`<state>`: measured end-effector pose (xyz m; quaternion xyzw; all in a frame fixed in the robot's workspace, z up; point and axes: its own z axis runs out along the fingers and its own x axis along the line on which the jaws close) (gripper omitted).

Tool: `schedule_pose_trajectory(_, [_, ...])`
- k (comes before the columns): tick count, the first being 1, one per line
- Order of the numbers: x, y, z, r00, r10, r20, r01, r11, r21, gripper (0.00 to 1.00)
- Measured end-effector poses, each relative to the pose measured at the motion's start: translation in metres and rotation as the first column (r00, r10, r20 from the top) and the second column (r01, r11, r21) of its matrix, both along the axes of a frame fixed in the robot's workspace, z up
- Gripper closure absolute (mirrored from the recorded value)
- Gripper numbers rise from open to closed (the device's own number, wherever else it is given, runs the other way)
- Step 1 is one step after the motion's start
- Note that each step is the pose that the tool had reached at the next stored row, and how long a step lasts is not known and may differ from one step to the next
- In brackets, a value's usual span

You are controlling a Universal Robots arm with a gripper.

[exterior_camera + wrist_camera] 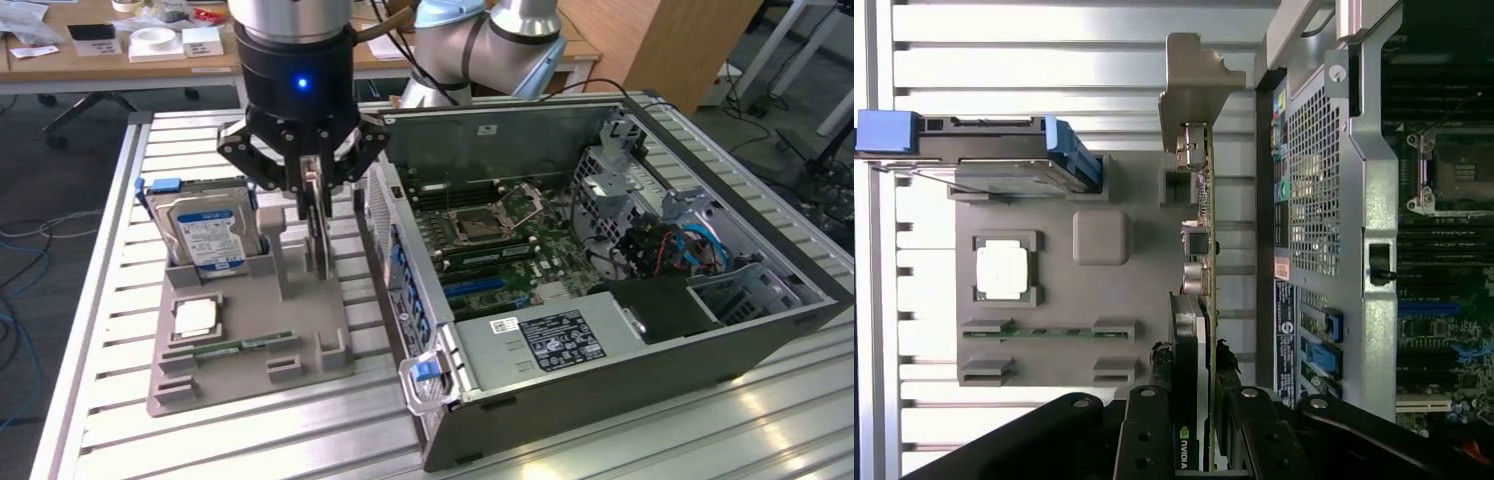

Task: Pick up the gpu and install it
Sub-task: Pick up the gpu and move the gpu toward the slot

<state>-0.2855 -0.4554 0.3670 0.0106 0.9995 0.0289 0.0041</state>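
The hand (1194, 365) hides one end of the gpu (1201, 240) from me; the wrist view's edge cuts that end off.

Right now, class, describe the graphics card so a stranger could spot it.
Find the grey plastic tray beside the open black computer case. On it, the thin green graphics card stands on edge, held by the black gripper, unlike the boxy silver hard drive beside it.
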Motion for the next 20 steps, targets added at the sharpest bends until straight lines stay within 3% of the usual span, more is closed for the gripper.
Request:
schedule_pose_trajectory(4, [0.0,0.0,0.0068,1.0,0.0,-0.0001,0.0,1.0,0.0,0.73])
schedule_pose_trajectory(13, [0.0,0.0,0.0077,1.0,0.0,-0.0002,0.0,1.0,-0.0009,0.73])
schedule_pose_trajectory(20, [0.0,0.0,0.0226,1.0,0.0,-0.0001,0.0,1.0,-0.0007,0.73])
